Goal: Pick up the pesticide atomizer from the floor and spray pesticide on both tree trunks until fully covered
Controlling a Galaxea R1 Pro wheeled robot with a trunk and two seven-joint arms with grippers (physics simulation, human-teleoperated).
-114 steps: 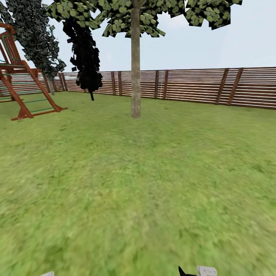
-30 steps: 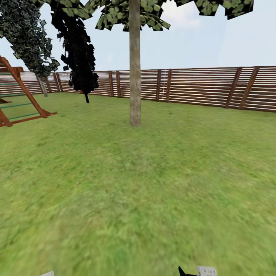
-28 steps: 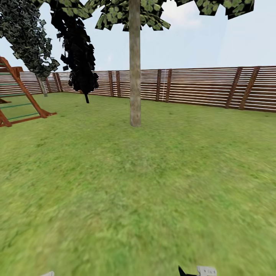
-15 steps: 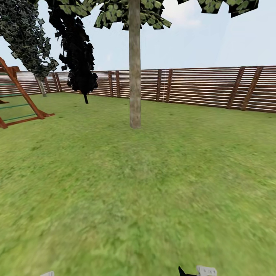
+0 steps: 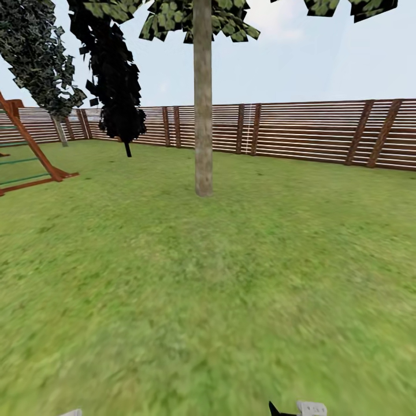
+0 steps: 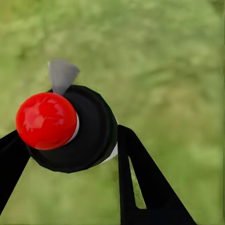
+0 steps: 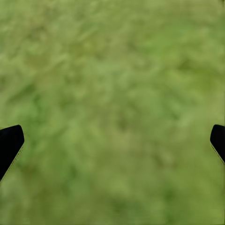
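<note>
In the left wrist view the pesticide atomizer (image 6: pixel 70 129) has a black round body, a glossy red cap and a grey nozzle. My left gripper (image 6: pixel 70 133) is shut on it, one black finger on each side, over grass. My right gripper (image 7: pixel 114 143) is open, with blurred lawn between its tips. In the head view one tree stands straight ahead in the garden. Its thick grey-brown tree trunk (image 5: pixel 203 127) rises from the lawn into pale green blocky leaves (image 5: pixel 196 14), several metres from me. The pesticide itself is out of view.
A brown slatted fence (image 5: pixel 300 130) runs behind the tree. Two dark narrow conifers (image 5: pixel 115 69) stand at the back left. A red-brown wooden play frame (image 5: pixel 29 156) sits at the left edge. Open grass (image 5: pixel 208 289) stretches between me and the trunk.
The whole head view has shifted. The trunk looks slightly larger and lower, and the play frame has slid toward the left edge, so the camera has moved forward. The grippers are unchanged.
</note>
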